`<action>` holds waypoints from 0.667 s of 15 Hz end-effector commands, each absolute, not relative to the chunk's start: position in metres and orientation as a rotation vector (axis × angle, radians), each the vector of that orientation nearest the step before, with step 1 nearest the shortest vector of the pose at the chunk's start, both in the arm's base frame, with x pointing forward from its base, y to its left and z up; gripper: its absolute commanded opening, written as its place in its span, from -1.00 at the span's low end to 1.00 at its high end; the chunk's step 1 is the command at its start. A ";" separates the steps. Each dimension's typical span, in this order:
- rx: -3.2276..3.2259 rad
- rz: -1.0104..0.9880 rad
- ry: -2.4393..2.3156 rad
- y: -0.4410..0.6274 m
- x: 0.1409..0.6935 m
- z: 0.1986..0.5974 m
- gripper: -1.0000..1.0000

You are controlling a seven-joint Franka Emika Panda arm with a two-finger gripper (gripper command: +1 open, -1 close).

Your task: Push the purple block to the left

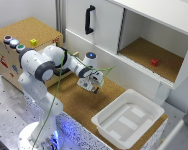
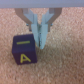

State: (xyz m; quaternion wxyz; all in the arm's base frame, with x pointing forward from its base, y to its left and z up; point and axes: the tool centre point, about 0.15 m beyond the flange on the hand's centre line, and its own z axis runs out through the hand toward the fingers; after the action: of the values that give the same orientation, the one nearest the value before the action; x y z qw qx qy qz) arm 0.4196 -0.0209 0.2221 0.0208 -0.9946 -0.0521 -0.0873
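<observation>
The purple block point(image 2: 24, 50) is a small dark purple cube with a yellow letter A on its side and a yellow line on top. It rests on the cork surface point(image 2: 65, 65). In the wrist view my gripper point(image 2: 40, 42) is right beside the block, its fingertips drawn together and holding nothing, with one finger point(image 2: 34, 31) against or very near the block's edge. In the exterior view my gripper point(image 1: 95, 86) is low over the cork table point(image 1: 74, 102), and the block is right by its fingertips.
A white tray point(image 1: 126, 117) stands on the table towards the exterior view's right. A red cube point(image 1: 154, 62) sits in the open cabinet. A yellow cube point(image 1: 33, 42) and coloured buttons point(image 1: 14, 43) are on the cork-topped box. The blue-topped cylinder point(image 1: 90, 56) behind the gripper is part of my own arm.
</observation>
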 end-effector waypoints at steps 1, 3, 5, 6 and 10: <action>-3.060 -0.206 -0.114 -0.028 0.404 0.303 -1.00; -3.082 -0.165 -0.043 -0.029 0.401 0.313 1.00; -3.086 -0.123 -0.012 -0.030 0.401 0.315 1.00; -3.086 -0.123 -0.012 -0.030 0.401 0.315 1.00; -3.086 -0.123 -0.012 -0.030 0.401 0.315 1.00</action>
State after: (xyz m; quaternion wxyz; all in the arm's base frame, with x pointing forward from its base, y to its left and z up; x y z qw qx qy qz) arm 0.4020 -0.0295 0.3079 0.0356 -0.9977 -0.0136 -0.0562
